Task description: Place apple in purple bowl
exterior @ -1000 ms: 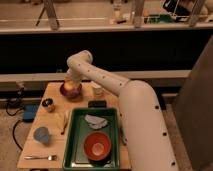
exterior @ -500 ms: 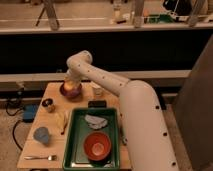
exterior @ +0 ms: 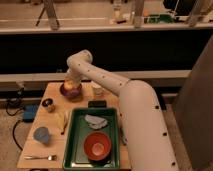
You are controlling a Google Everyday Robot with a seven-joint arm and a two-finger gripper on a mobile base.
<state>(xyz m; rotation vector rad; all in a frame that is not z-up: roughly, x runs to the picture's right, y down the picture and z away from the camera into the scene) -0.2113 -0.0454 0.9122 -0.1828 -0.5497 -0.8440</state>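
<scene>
The purple bowl (exterior: 70, 90) sits at the far left part of the wooden table (exterior: 52, 131). A reddish-yellow apple (exterior: 69, 85) shows inside the bowl. My white arm reaches from the lower right, and the gripper (exterior: 70, 81) hangs right above the bowl, at the apple. I cannot tell whether the apple rests in the bowl or is still held.
A green tray (exterior: 73, 151) holds an orange bowl (exterior: 96, 146) and a grey cloth (exterior: 97, 121). A blue cup (exterior: 41, 135), a fork (exterior: 38, 157), a banana (exterior: 62, 120), a small dark jar (exterior: 48, 105), a black item (exterior: 97, 104) and a small cup (exterior: 98, 91) are on the table.
</scene>
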